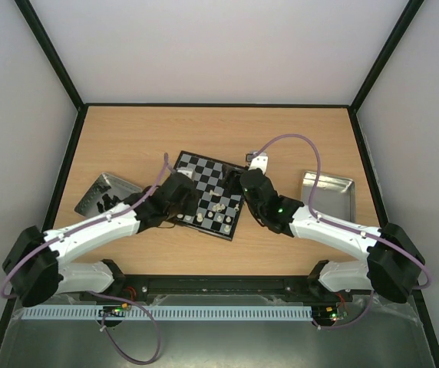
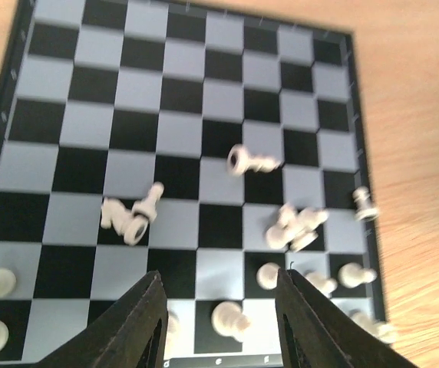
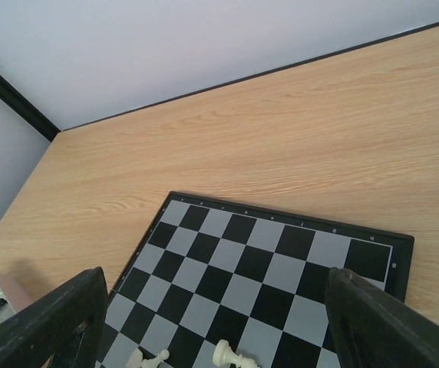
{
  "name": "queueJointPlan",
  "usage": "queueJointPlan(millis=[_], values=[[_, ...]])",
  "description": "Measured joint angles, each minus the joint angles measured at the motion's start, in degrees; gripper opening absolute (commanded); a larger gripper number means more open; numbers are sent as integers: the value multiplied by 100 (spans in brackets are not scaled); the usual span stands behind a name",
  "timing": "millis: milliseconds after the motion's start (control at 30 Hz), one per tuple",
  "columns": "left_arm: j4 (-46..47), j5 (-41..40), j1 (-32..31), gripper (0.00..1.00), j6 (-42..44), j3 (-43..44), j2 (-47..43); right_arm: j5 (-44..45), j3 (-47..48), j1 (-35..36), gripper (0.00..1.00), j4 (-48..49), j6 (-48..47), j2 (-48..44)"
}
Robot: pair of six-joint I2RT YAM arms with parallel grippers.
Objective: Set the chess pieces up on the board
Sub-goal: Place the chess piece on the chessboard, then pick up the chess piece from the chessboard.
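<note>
Both are white shells with chunky black joints, left arm (image 1: 89, 231) and right arm (image 1: 335, 230) alike, a lilac cable (image 1: 300, 141) looping off each, tiny green light (image 1: 279, 205) on the right one, matte black wedge fingers (image 2: 139, 326)

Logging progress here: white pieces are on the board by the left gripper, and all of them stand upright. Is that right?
Not all upright. The left wrist view shows several white pieces lying on their sides on the board by the left gripper, while others stand.
</note>
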Motion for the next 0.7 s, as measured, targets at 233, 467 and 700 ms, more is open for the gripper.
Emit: queueJointPlan(millis=[233,467,700], values=[[-219,-153,422,51,-52,326,-826,-542,455,-402,76,-715,-234,50],[-431,-608,1270,62,-125,321,-1965,-1554,1775,-780,73,-2024,-1178,966],[-424,-1062,1528,67,17,46,-3003,-2127,2583,-780,71,-3169,-2236,1954]])
